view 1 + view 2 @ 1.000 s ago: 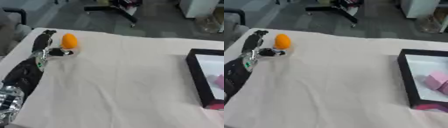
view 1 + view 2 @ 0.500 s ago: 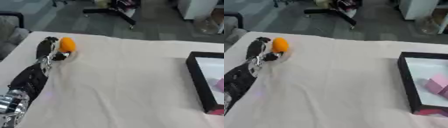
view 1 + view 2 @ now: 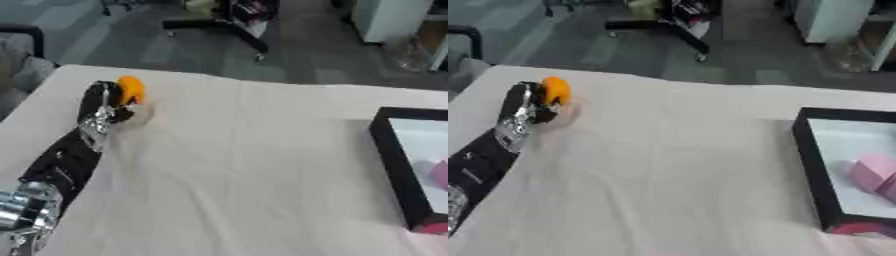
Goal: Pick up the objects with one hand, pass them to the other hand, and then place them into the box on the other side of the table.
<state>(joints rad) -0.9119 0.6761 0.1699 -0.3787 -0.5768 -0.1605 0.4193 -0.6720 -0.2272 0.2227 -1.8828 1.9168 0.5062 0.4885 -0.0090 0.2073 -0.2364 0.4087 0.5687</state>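
Note:
A small orange object [image 3: 132, 89] lies at the far left of the cloth-covered table. My left hand [image 3: 99, 106] reaches it from the lower left. Its fingers curl over the object's left side and the thumb sits just below it, so part of the object is hidden. The black box [image 3: 807, 170] stands at the right edge with a white floor. A pink block [image 3: 874, 171] lies inside it. My right hand shows in no view.
The white cloth [image 3: 245, 170] is wrinkled between my hand and the box. The table's far edge runs close behind the orange object. Beyond it are an office chair base [image 3: 219, 27] and grey floor.
My left hand has closed in on the orange object: the thumb has drawn up under it and the fingers now cover its left side. The camera has shifted a little.

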